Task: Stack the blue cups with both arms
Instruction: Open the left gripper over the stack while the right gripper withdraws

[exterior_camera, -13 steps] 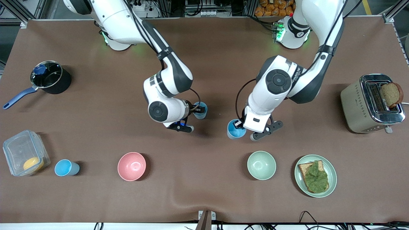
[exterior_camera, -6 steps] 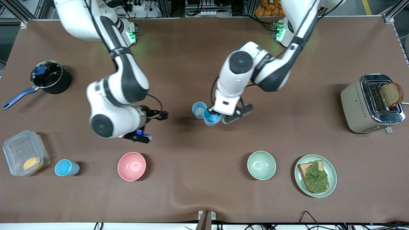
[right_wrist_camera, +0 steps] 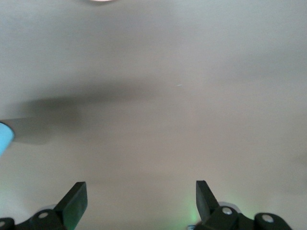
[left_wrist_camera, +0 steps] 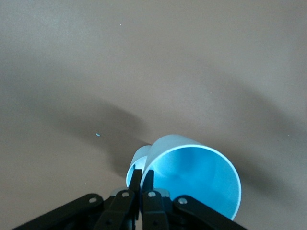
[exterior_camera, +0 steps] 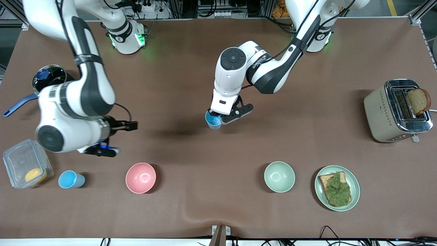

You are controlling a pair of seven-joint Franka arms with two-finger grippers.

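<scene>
Your left hand (exterior_camera: 218,118) pinches 1 small light-blue plastic cup (exterior_camera: 213,121) at frame centre, over another (left_wrist_camera: 138,162); right hand (exterior_camera: 131,126), mid-left, spread wide.

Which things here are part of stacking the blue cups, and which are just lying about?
Job: held cup, cup under it, lone cup, left gripper, right gripper.
Lying about: pot, container, pink bowl, green bowl, plate, toaster.
</scene>
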